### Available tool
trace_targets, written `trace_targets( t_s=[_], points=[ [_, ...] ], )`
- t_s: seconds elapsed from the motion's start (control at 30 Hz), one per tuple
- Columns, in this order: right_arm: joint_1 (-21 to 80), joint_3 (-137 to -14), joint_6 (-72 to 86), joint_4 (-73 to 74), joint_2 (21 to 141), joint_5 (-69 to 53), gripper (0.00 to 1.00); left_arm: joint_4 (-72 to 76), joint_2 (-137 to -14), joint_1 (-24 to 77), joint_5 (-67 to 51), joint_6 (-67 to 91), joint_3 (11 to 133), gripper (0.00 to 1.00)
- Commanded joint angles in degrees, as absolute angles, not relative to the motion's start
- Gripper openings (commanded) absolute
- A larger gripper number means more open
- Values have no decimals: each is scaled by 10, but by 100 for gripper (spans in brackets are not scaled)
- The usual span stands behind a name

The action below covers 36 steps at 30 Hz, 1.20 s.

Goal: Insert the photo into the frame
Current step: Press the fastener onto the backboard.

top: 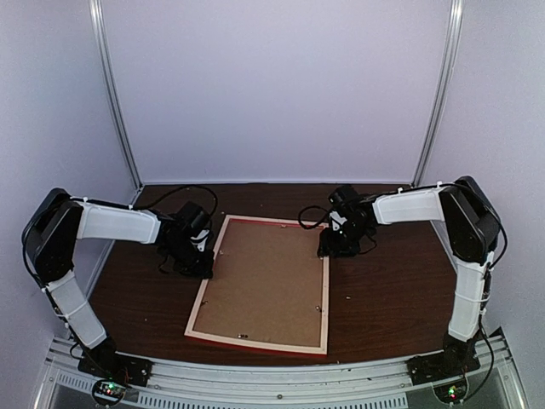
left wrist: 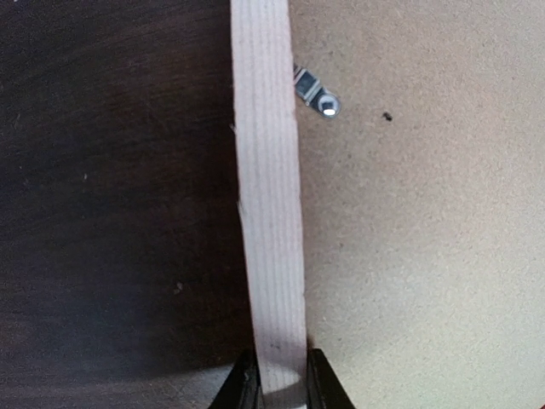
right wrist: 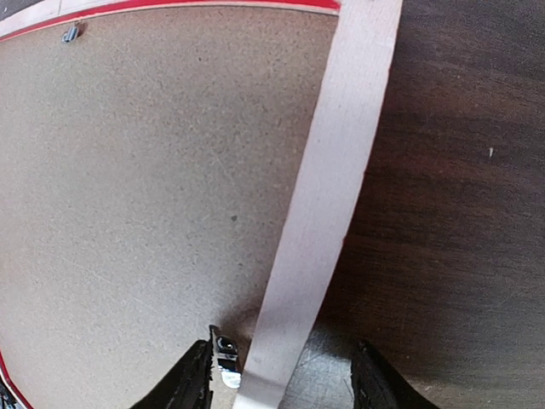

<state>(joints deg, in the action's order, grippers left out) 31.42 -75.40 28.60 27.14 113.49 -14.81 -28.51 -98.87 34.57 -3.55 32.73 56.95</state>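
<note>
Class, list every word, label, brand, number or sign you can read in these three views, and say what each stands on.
None: no text can be read in any view.
The frame, backing board, table and metal clip show no lettering, label or number.

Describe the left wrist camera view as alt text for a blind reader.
The left gripper pinches the pale wooden left rail of the thin rectangular picture frame, which runs up the view. A plain brown backing board with a small metal clip lies on its right, and a dark wooden table on its left.
</note>
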Motion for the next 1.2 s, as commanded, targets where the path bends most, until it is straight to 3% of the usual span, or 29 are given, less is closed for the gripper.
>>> trace_targets(
  t_s=[0.0,0.53,1.17],
  points=[
    [313,-741,279,287,1138,-159,55,-317,-996,356,-46,329,568,20],
    [313,-758,209,320,1151,-189,52,-317,-1013,357,-50,327,578,20],
    [290,-781,204,315,1191,-220,19,-317,-1018,357,-55,324,579,20]
  ],
)
